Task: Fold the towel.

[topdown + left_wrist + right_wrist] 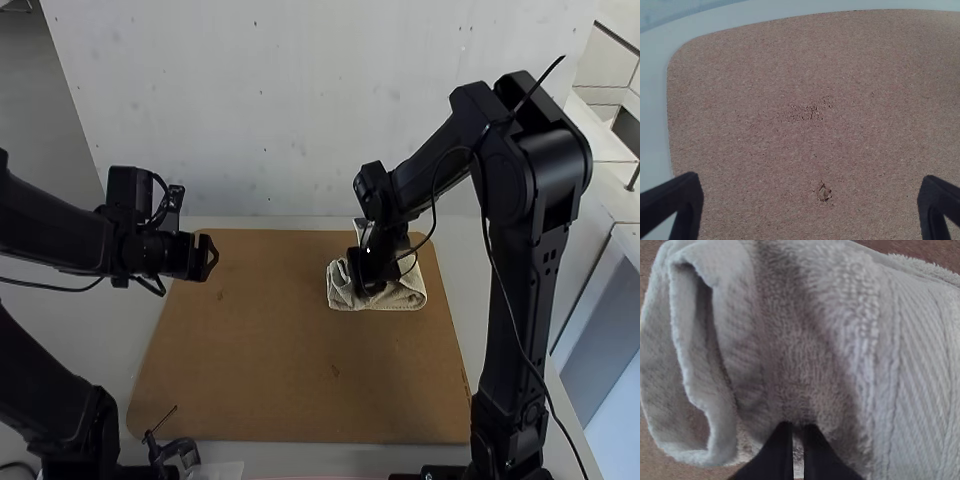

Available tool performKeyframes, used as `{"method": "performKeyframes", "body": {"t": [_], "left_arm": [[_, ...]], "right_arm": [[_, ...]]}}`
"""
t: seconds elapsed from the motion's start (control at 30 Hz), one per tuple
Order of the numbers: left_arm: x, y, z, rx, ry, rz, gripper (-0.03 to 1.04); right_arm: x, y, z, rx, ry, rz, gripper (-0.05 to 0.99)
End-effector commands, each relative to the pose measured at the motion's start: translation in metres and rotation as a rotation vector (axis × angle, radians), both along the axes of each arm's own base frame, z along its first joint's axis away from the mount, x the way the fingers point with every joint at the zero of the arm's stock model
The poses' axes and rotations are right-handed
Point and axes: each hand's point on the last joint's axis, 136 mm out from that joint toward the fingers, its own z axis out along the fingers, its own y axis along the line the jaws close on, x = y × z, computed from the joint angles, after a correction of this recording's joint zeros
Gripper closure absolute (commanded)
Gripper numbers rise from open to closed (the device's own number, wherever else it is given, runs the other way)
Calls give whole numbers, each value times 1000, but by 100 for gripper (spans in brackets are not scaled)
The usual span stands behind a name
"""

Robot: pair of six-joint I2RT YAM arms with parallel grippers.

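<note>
The grey-beige towel (405, 292) lies bunched, partly folded over itself, at the back right of the brown board. Over it is my right gripper (372, 288), pointing down into the cloth. In the right wrist view, the towel (920, 365) has a curled, looped edge on one side and a ribbed band on the other. There my right gripper (798, 432) is shut empty at the towel's middle, its tips close together. My left gripper (212, 258) hangs above the board's back left, away from the towel. Seen from its wrist, the left gripper (811, 192) is wide open and holds nothing.
The brown board (290, 370) covers most of the table, with a pale table rim (455, 265) around it. A pale wall (300, 130) rises behind. A small dark tool-like object (175, 450) is at the board's near left edge.
</note>
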Motion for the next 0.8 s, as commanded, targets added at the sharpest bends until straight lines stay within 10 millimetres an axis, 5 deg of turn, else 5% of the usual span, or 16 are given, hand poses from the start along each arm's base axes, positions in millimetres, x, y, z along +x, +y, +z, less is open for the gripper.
{"method": "performKeyframes", "body": {"t": [0.0, 0.17, 0.57, 0.67, 0.7, 0.77], "left_arm": [[1, 1, 6, -17, -18, 3, 5], [1, 2, 6, -18, -18, 7, 5], [1, 1, 6, -20, -16, 3, 5], [1, 1, 6, -20, -18, 3, 5], [1, 1, 6, -21, -18, 5, 5], [1, 1, 6, -21, -18, 3, 5]], "right_arm": [[8, 24, 15, 95, -3, -10, 91], [10, 37, 19, 132, 2, -8, 91], [27, -13, 44, 76, -74, -47, 91], [19, -11, 32, 49, -51, -33, 91], [8, -11, 11, 3, -10, -19, 91], [2, -12, -1, -31, 6, -9, 91]]}}
